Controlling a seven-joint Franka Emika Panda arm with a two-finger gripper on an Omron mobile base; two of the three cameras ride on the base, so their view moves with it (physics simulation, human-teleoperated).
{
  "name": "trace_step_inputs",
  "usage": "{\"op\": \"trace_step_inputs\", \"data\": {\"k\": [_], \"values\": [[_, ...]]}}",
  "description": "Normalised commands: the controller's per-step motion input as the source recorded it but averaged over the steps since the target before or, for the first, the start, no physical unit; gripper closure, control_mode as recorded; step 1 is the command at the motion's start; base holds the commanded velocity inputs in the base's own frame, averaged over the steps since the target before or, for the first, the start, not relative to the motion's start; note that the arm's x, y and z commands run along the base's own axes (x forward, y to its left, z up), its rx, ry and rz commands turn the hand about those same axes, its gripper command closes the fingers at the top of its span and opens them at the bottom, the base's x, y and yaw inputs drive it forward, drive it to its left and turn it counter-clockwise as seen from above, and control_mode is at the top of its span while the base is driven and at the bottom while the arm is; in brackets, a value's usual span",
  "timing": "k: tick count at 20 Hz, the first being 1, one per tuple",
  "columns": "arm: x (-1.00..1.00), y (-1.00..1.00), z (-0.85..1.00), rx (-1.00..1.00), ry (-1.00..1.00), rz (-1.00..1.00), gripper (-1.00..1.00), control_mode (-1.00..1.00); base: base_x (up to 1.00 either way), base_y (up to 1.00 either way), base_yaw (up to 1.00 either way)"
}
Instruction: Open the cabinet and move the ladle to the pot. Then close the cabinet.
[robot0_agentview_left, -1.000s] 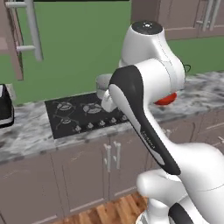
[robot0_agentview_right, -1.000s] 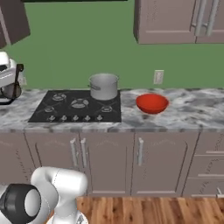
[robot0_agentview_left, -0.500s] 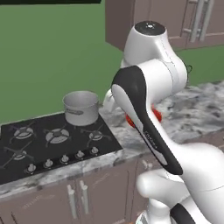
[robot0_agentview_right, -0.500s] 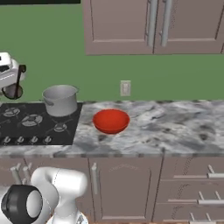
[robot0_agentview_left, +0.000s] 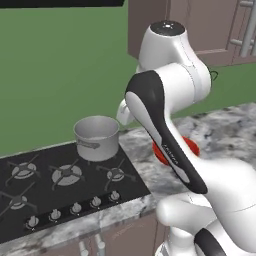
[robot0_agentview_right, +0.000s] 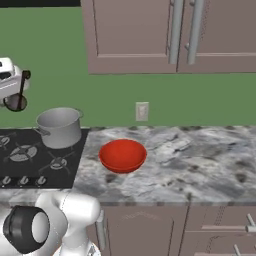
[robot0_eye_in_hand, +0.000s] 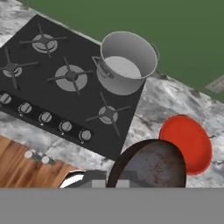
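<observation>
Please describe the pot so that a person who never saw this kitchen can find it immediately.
Look first for the black gas cooktop set into the grey marbled counter, below the green wall. The pot stands on the cooktop's back corner nearest the counter. It is a squat grey steel cylinder with small side handles, open and empty, unlike the shallow red bowl beside it.
</observation>
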Motion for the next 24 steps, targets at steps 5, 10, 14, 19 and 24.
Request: {"op": "trace_step_inputs", "data": {"k": [5,10,14,19,24], "values": [[0.56,0.00,-0.22,0.11,0.09,0.00,1.00,-1.00,0.13,0.00,0.00],[0.87,0.15,-0.56,0.12,0.18,0.00,1.00,-1.00,0.00,0.00,0.00],[0.87,0.50,-0.59,0.04,0.18,0.00,1.00,-1.00,0.00,0.00,0.00],[0.98,0.52,-0.52,0.00,0.16,-0.01,1.00,-1.00,0.00,0.00,0.00],[0.84,0.13,-0.23,0.00,0.09,-0.05,1.00,-1.00,0.00,0.00,0.00]]}}
